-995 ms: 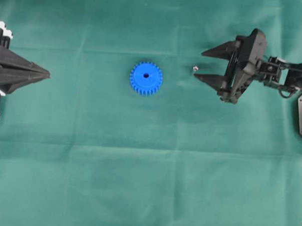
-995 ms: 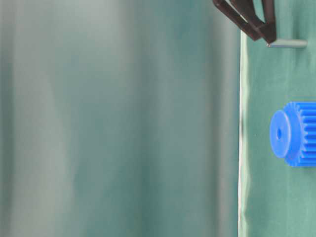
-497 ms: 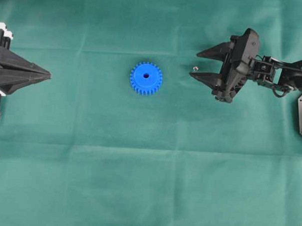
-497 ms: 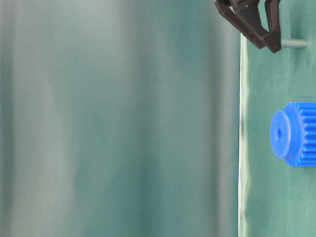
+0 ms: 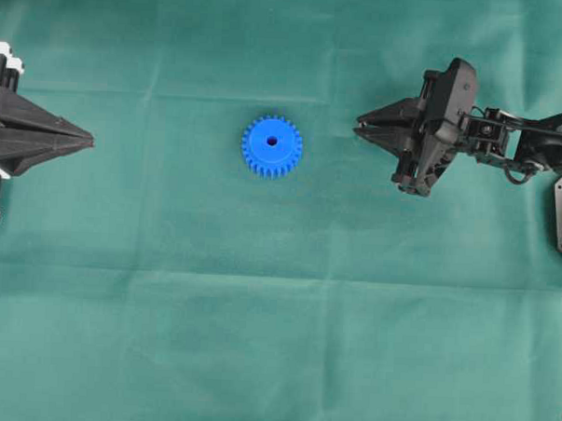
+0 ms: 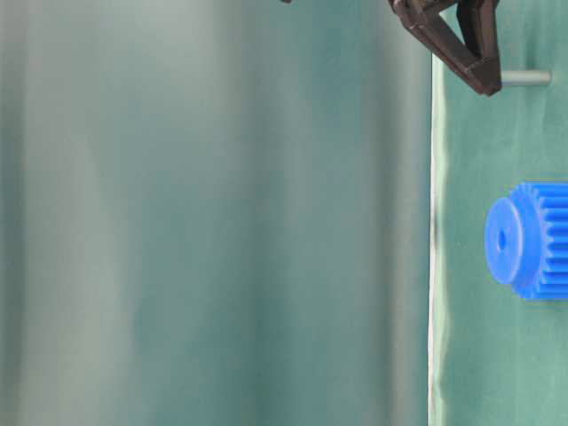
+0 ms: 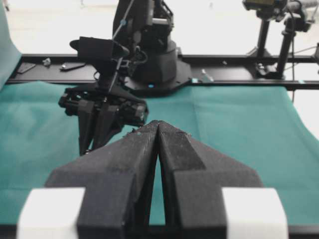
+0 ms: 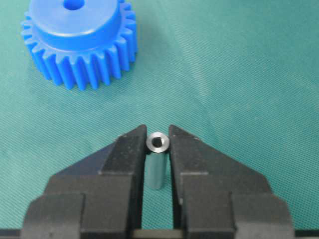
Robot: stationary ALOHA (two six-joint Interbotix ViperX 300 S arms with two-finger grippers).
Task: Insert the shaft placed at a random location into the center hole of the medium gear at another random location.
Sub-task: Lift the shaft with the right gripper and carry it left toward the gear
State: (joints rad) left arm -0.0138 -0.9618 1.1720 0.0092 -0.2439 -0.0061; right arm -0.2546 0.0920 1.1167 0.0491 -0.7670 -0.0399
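Right gripper (image 8: 157,144) pinches the shaft (image 8: 156,167), a short silver-grey upright pin with a hollow top.

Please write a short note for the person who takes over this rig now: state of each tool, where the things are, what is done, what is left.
Right tool: fingers on both sides of the shaft, which stands upright on the green cloth; a firm grip is not certain.
Left tool: shut, empty, parked at the left edge.
Medium gear: flat on the cloth mid-table, apart from the shaft, center hole up and free.
Done: the shaft is reached.
Left: lift it, carry it over, insert it in the hole.
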